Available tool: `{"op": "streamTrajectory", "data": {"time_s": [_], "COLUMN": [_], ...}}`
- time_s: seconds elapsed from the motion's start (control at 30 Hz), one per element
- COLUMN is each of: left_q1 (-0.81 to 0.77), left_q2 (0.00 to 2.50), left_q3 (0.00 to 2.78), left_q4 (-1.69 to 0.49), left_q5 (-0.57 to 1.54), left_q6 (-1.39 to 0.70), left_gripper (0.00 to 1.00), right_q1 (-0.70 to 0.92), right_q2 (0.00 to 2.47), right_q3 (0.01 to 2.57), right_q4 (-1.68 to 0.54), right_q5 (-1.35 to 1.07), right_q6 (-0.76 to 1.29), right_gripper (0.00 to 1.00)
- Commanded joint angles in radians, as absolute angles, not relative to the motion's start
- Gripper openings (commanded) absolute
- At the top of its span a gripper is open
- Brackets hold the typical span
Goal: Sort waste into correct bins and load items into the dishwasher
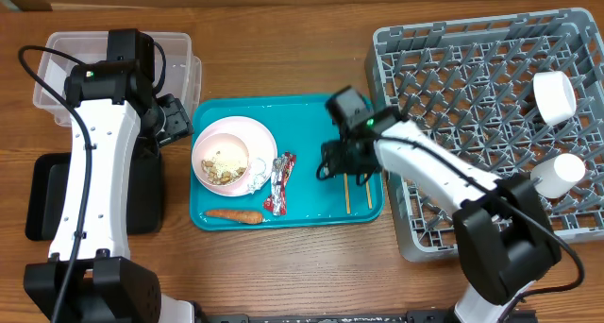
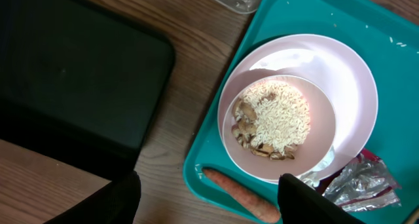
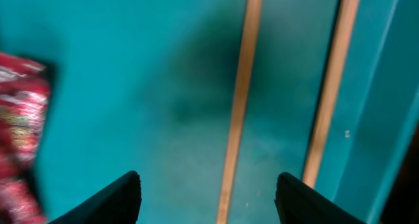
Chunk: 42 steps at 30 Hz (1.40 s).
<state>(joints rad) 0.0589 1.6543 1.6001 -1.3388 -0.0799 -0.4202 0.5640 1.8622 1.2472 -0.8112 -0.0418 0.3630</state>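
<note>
On the teal serving tray [image 1: 311,115] a white plate [image 1: 262,134] holds a white bowl [image 1: 209,151] of beige-white food scraps [image 1: 225,167]. The red-and-silver wrapper [image 1: 280,181] and the orange carrot [image 1: 236,214] lie beside it. Two wooden chopsticks [image 1: 346,193] lie at the tray's right side. My right gripper [image 1: 342,162] hangs open low over the chopsticks [image 3: 239,99], one of which runs between its fingers [image 3: 209,194]. My left gripper [image 1: 175,123] is open and empty [image 2: 209,201] above the tray's left edge, near the carrot [image 2: 239,194] and bowl [image 2: 275,119].
The clear tub [image 1: 57,59] stands at the back left and the black tray [image 1: 42,200] in front of it. The grey dish rack [image 1: 472,77] stands at the right with two white dishes [image 1: 554,94] [image 1: 559,172] near its right side.
</note>
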Motion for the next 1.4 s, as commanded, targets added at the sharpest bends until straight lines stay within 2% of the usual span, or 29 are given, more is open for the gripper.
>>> {"op": "streamTrajectory", "data": {"time_s": [0.0,0.1,0.23,0.3,0.37,0.47,0.57,0.63,0.83,1.03,1.17,1.37], "left_q1": [0.058,0.058,0.058,0.058,0.058,0.058,0.058,0.058,0.058,0.058,0.058,0.058], "left_q2": [1.647,1.647,1.647,1.647,1.647,1.647,1.647,1.647,1.647,1.647,1.647,1.647], "left_q3": [1.613,1.613,1.613,1.613,1.613,1.613,1.613,1.613,1.613,1.613,1.613,1.613], "left_q4": [-1.338,-1.338,-1.338,-1.338,-1.337,-1.337,-1.336,-1.335,-1.327,-1.324,-1.323,-1.307], "left_q5": [-0.055,-0.055,-0.054,-0.055,-0.055,-0.055,-0.054,-0.054,-0.054,-0.054,-0.055,-0.054], "left_q6": [-0.438,-0.437,-0.438,-0.438,-0.438,-0.438,-0.438,-0.438,-0.438,-0.438,-0.438,-0.438], "left_gripper": [0.7,0.7,0.71,0.71,0.72,0.72,0.72,0.72,0.72,0.73,0.73,0.76], "right_q1": [0.584,0.584,0.585,0.585,0.585,0.585,0.585,0.585,0.57,0.467,0.371,0.265], "right_q2": [1.863,1.863,1.863,1.863,1.863,1.863,1.863,1.863,1.85,1.792,1.765,1.771], "right_q3": [1.18,1.144,1.116,1.111,1.111,1.111,1.112,1.112,1.336,1.646,1.662,1.578], "right_q4": [-0.757,-0.715,-0.685,-0.687,-0.696,-0.708,-0.717,-0.719,-0.91,-1.145,-1.231,-1.305], "right_q5": [0.025,0.033,0.033,0.033,0.033,0.033,0.031,0.004,-0.036,0.027,0.113,0.061], "right_q6": [0.372,0.372,0.372,0.372,0.372,0.376,0.397,0.398,0.372,0.253,0.25,0.119], "right_gripper": [0.65,0.59,0.43,0.39,0.32,0.16,0.11,0.04,0.04,0.04,0.04,0.04]}}
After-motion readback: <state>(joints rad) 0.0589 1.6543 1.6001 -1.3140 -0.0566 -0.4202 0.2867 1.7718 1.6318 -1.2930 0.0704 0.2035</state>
